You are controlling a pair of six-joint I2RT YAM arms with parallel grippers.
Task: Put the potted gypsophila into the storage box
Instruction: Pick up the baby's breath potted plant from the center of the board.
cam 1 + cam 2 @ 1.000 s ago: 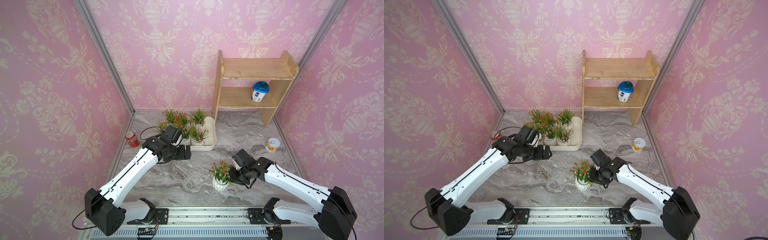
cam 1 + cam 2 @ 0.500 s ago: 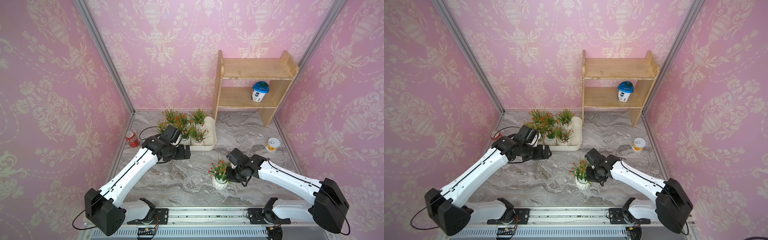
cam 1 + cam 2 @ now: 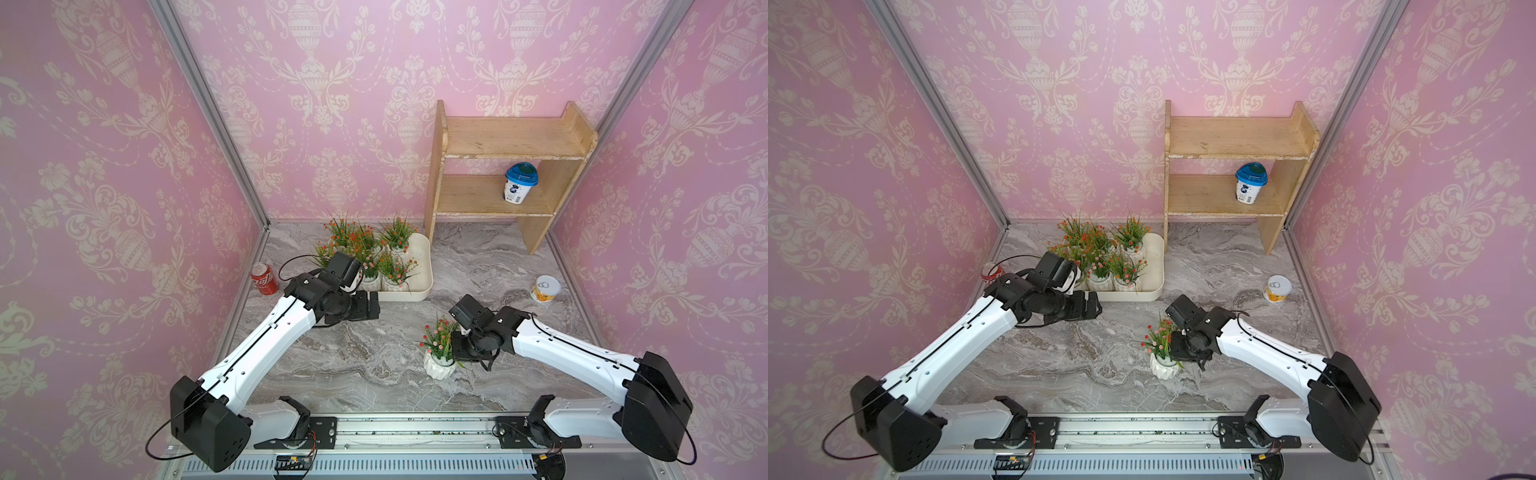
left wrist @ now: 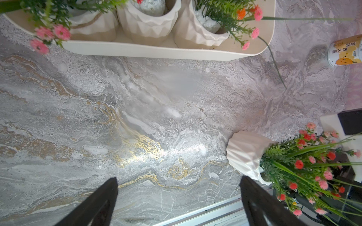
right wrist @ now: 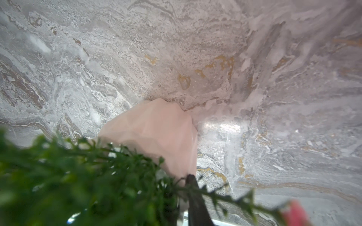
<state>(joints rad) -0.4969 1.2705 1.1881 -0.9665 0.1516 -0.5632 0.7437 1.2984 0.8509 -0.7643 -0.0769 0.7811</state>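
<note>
Right wrist view is mostly tabletop, with blurry leaves at the lower left, but you can see 1 dark finger (image 5: 193, 195) tucked against the rim of the last potted gypsophila (image 5: 156, 133). The right gripper (image 3: 459, 353) is pinched fully closed there. Can't really tell if it has the pot wall or just a bunch of stems, too much green in the way.

In both top views that pot sits on the table (image 3: 353, 365), near the front edge and a bit right of middle. It's well apart from the storage box (image 3: 424, 266) at the back left. The other pots (image 3: 370, 283) are already packed in the box, and only its right end looks bare.

Left gripper (image 4: 178, 182) is spread wide with nothing in it. It's parked just in front of the box's front wall, toward the left corner, so it's out of the way.

How I'd do the lift: go straight up first, slowly, and watch whether the pot comes up level. A pinch that narrow lets the pot swing, and it looks top heavy. If it tips, set it down and regrip lower on the rim. Get the base above the box's flared rim before heading back-left, then aim for that bare right end. Mind the long stem (image 4: 273, 62) drooping over the front right corner. Let go only once the base sits flat.
</note>
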